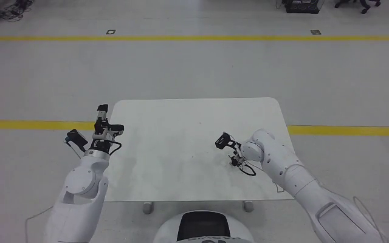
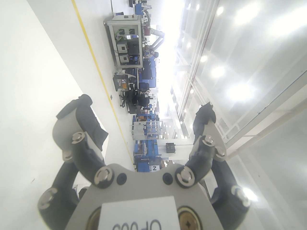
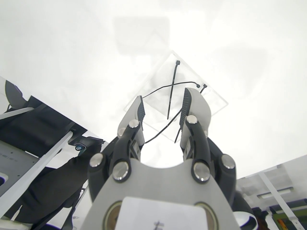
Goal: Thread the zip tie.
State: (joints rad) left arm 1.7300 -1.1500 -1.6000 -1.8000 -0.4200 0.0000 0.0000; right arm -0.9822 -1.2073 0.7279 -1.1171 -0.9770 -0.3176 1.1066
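Although the top view gives little detail, we see the left gripper (image 1: 108, 121) raised beside the edge of the table (image 1: 182, 133). It is well apart from the right gripper (image 1: 234, 160), which hangs low over the tabletop.

In the left wrist view, the left gripper (image 2: 144, 120) is spread wide with nothing between its fingers, and it faces out into the room. No zip tie lies near it.

In the right wrist view, the right gripper (image 3: 163, 107) is likewise released and empty, its fingers parted above a clear sheet (image 3: 213, 96). Several black zip ties lie crossed on that sheet, just ahead of the fingertips. A straight zip tie (image 3: 173, 82) runs away from the gripper in line with the gap, its head at the far end. A curved zip tie (image 3: 156, 90) crosses it from one fingertip towards the other.

We judge the step in hand to be picking up one tie. To do it well, we should single out the straight one and close on its strap clear of the crossing, so the others do not lift with it. Head and tail should stay free for the left gripper.
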